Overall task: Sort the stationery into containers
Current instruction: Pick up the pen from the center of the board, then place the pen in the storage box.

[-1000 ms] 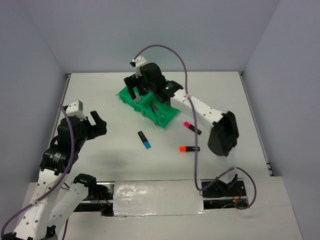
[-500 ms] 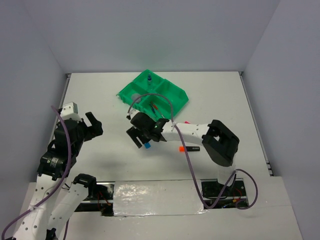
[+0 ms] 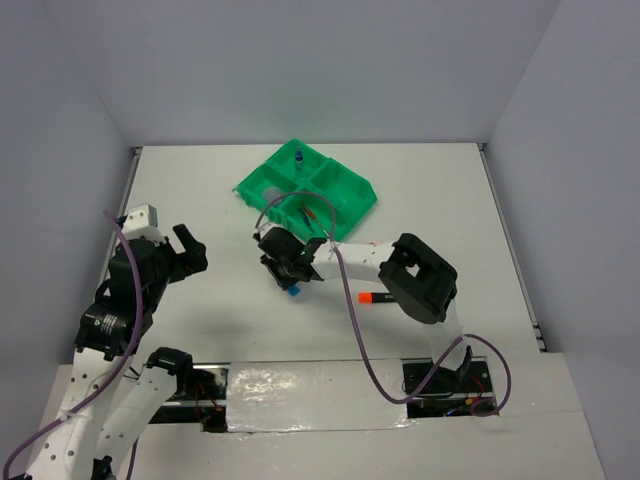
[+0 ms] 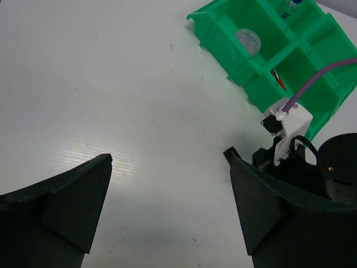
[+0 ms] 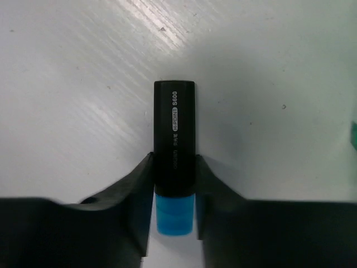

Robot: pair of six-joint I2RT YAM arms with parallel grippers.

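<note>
Right gripper [image 5: 174, 163]: jaws are drawn in to the width of a black highlighter with a blue cap [image 5: 174, 125]. Both fingers [image 5: 134, 187] are seen pressed against the sides of the barrel just above the cap. The highlighter is clamped but lies flat on the white table [image 3: 450, 200]; the cap points back toward the wrist and the black end points away.

From the top view, the right gripper [image 3: 287, 268] is placed low over the table, just in front of the near corner of the bright green plastic tray with four square compartments [image 3: 355, 188]. The blue cap shows just below the gripper.

Tray contents, as seen:
- a round grey tin [image 3: 272, 192] in the left compartment
- a small clear bottle with a blue cap [image 3: 299, 156] upright in the far compartment
- thin red and blue pens [image 3: 312, 215] in the near compartment

A black highlighter with an orange cap [image 3: 372, 298] is noted on the table beside the right arm's forearm, apart from the tray.

Left gripper [image 3: 188, 248]: held above the table's left side, well apart from the tray. Its jaws are spread wide and nothing is held between them.
</note>
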